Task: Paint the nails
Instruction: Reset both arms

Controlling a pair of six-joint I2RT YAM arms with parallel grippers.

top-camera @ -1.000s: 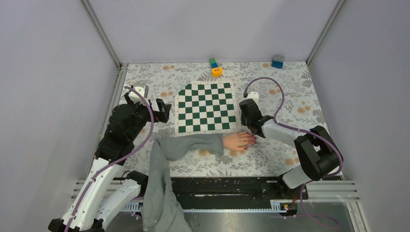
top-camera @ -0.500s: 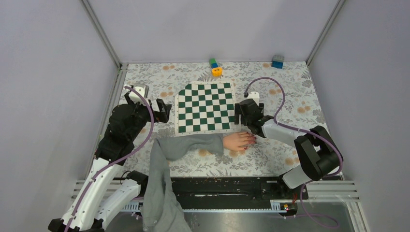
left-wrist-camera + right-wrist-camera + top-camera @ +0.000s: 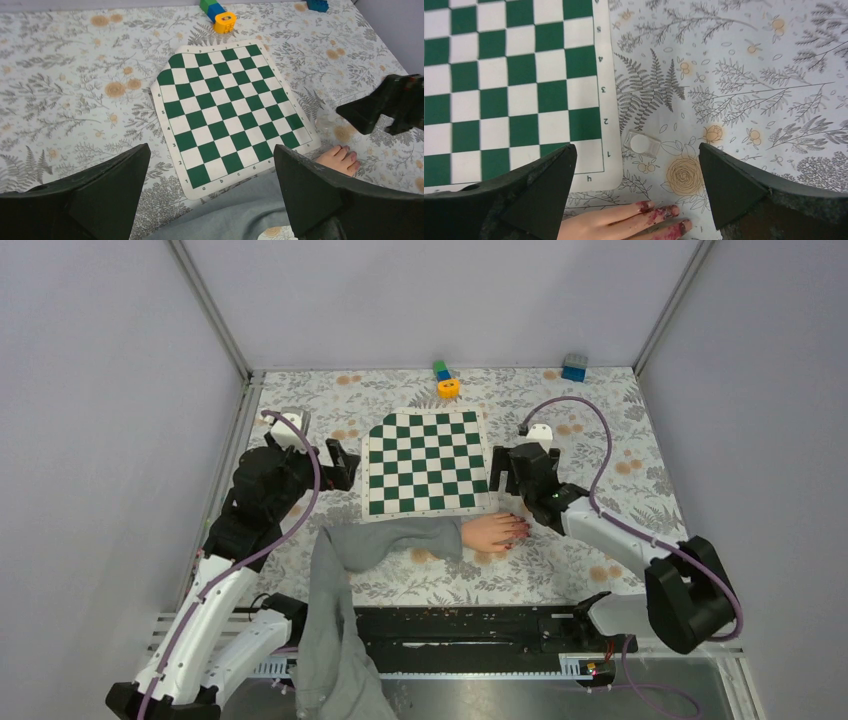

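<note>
Pale hand (image 3: 490,533), palm down, in a grey sleeve (image 3: 395,540). The dark red nails (image 3: 659,214) tip its fingers, with polish smeared onto the skin. The right gripper (image 3: 635,148), jaws spread wide, hangs just beyond the nails. The left gripper (image 3: 211,150), equally wide, stands well apart on the sleeve side. A chess mat (image 3: 427,462) borders the hand's far side.

Below the chessboard (image 3: 514,85), the pale hand (image 3: 616,222) is cut off by the bottom edge of the right wrist view. From above, the nails (image 3: 521,529) are small but can be told apart. The small clear object (image 3: 641,144) at the chessboard's corner cannot be identified.
</note>
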